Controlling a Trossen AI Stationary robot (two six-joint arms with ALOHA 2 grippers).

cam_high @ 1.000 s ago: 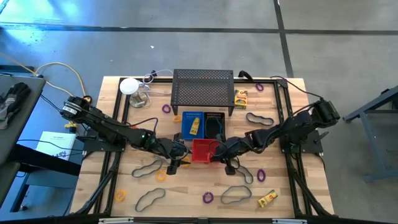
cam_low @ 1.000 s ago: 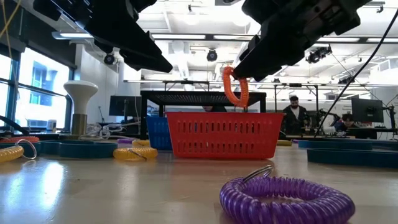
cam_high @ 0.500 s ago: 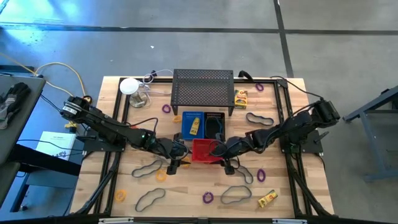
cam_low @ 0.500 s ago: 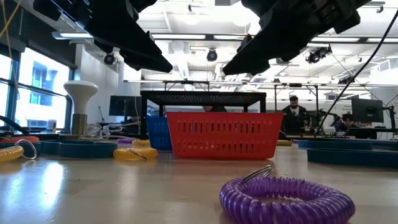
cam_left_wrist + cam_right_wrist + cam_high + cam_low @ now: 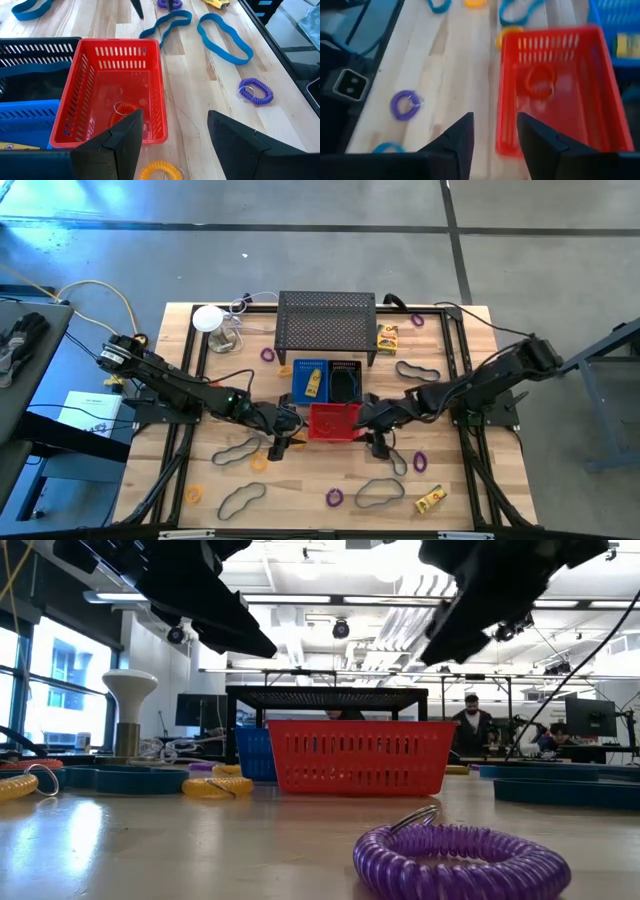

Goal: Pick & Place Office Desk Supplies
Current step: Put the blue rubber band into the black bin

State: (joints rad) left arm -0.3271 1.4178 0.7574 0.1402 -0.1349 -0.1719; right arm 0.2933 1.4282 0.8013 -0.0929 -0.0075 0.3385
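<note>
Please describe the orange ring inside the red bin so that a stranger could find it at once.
Find the black mesh rack at the table's far side; in front of it lies the red bin. The orange ring lies alone on its floor, the only ring inside a bin.

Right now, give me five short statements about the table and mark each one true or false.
1. An orange ring lies inside the red bin. True.
2. The right gripper is clamped on the orange ring. False: its fingers stand apart with nothing between them, beside the red bin.
3. The left gripper has its fingers open. True.
4. The black mesh rack stands at the near edge of the table, in front of the bins. False: it stands at the far side, behind the blue bin and black bin.
5. The red bin holds a yellow printed box. False: only the orange ring shows in it.
</note>
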